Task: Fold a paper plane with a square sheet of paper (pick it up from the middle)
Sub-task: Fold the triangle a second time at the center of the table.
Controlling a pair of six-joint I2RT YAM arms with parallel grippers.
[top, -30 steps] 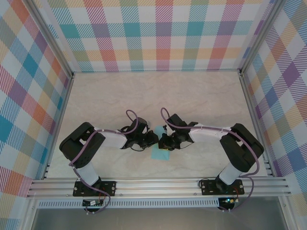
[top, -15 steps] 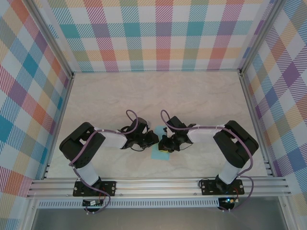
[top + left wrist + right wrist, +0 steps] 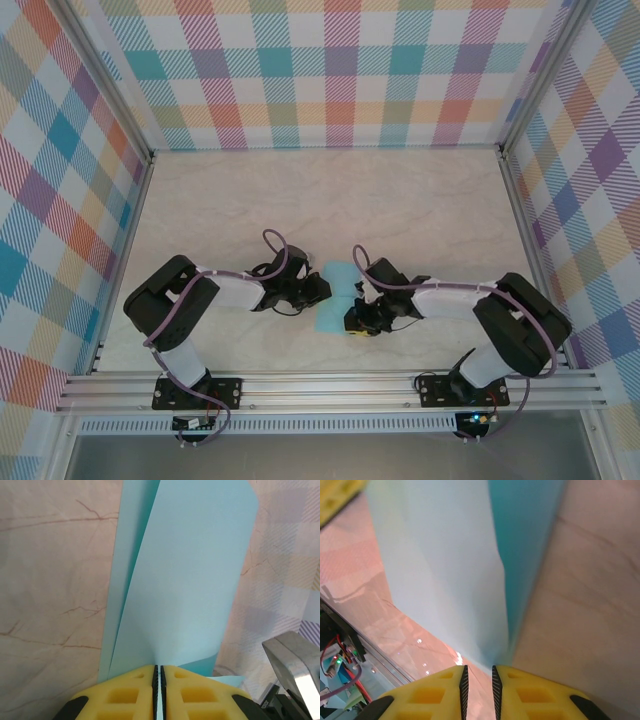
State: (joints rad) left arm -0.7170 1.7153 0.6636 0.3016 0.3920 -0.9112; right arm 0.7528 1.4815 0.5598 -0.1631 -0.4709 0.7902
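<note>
**Light blue sheet, folded lengthwise, between two tools**

- Sheet of paper (image 3: 332, 305): plain light blue, doubled along its length into a narrow strip. It sits on the table (image 3: 420, 200) near the front edge, between the two arms. In the left wrist view, one layer stands up from the other.
- Left tool (image 3: 159, 672): yellow fingers nearly touching, clamped on the paper's side edge.
- Right tool (image 3: 478, 672): yellow fingers a narrow gap apart at the strip's near end. Cannot tell whether they pinch the paper.
- Table: pale, marbled, bare beyond the arms.
- Walls (image 3: 340, 70): multicoloured plaid on three sides.
- Rail (image 3: 330, 385): aluminium, along the near edge, carrying both arm bases.
- Cables (image 3: 275, 245): purple, looped above each wrist.
- Grey metal part (image 3: 295, 662): just beside the paper, at the lower right of the left wrist view.
- Circuit board (image 3: 340, 660): lit LEDs and wires, beyond the table edge.
</note>
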